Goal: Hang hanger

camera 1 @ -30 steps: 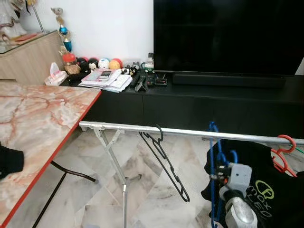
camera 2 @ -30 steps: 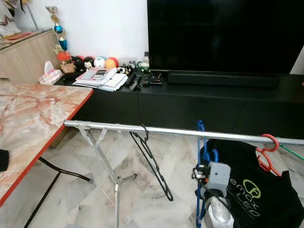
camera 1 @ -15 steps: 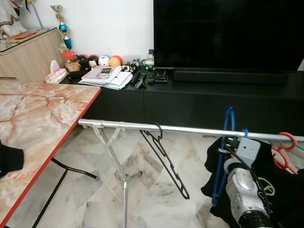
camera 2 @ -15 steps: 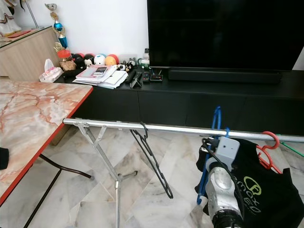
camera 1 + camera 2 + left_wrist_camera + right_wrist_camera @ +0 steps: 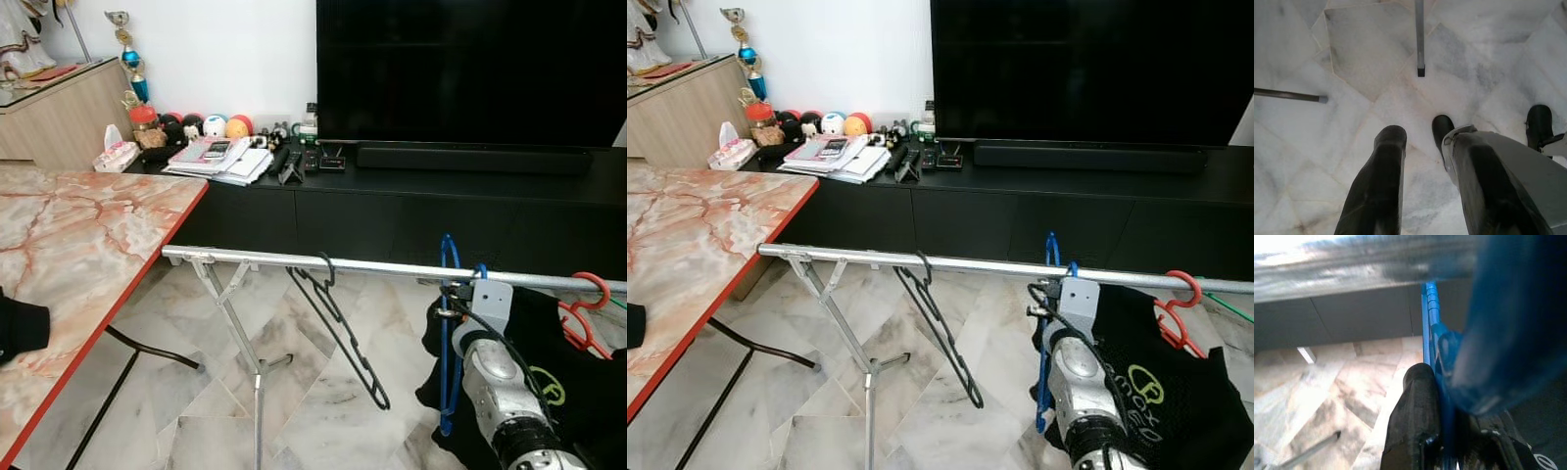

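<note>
Right eye view: shirt (image 5: 1161,397) print reads partly "emax LED".

blue hanger (image 5: 449,338): thin plastic, hanging near-vertical and seen edge-on, hook at the top looped over the silver rail (image 5: 294,261), body hanging below it beside the black garment (image 5: 1156,392). right gripper (image 5: 1442,396) closed on it just under the hook; in the right wrist view the blue strip runs up between the black fingers (image 5: 1418,416) to the rail.
</note>
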You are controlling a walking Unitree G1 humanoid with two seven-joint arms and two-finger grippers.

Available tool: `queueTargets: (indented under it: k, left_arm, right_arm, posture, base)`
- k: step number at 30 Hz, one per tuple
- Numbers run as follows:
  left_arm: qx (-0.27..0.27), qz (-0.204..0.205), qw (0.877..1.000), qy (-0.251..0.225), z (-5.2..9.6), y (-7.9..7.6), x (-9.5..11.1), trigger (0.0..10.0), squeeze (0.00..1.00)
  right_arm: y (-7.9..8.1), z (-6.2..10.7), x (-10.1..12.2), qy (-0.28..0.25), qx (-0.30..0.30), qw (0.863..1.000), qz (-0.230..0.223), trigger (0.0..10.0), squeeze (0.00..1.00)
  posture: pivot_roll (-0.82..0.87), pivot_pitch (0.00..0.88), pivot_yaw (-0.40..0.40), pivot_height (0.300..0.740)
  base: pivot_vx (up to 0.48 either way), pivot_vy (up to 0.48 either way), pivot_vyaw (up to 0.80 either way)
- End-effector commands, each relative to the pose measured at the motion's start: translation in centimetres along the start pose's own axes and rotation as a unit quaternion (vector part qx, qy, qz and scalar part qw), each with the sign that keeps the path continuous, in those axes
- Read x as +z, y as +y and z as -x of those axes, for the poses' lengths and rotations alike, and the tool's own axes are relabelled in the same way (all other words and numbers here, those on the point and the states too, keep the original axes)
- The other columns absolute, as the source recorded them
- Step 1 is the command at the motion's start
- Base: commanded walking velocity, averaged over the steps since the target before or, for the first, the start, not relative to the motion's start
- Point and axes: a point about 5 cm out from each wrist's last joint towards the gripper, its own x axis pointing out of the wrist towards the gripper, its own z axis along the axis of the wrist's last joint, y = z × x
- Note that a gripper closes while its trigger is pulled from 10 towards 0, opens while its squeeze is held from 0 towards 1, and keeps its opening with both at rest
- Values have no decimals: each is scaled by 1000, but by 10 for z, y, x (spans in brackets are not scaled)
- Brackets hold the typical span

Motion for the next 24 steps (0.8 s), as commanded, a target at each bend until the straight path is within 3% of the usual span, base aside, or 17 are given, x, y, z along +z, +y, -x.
queueTargets:
  k: [1,7,13,18,20,21,24]
  left_arm:
    - [-3,-7,1000,11,1,1,-6,10000,0]
    - [-3,-11,1000,14,2,1,-8,10000,0]
    - [-7,-15,1000,14,2,-2,-8,10000,0]
    - [-9,-16,1000,17,2,-3,-9,10000,0]
    - [-9,-17,1000,18,2,-3,-10,10000,0]
    - [-10,-18,1000,19,2,-4,-10,10000,0]
    - [-9,-18,1000,21,2,-4,-12,10000,0]
  right_arm:
    - [1,-2,1,11,5,1000,3,10000,0]
    - [0,-5,7,16,15,999,28,10000,0]
    - [9,-4,-2,48,59,995,61,10000,0]
    - [11,-1,-10,57,58,996,47,10000,0]
    - [11,-1,-11,58,59,996,45,10000,482]
    - [12,0,-13,56,59,996,45,10000,541]
    - [11,3,-14,34,54,997,32,10000,565]
  posture:
    - [2,0,33,740]
    - [3,0,33,740]
    - [5,0,31,740]
    - [8,0,31,740]
    - [8,0,31,740]
    - [8,0,31,740]
    - [7,0,31,740]
  base:
    - [0,0,0]
    - [0,0,0]
    - [0,0,0]
    - [0,0,0]
    - [0,0,0]
    - [0,0,0]
    - [0,0,0]
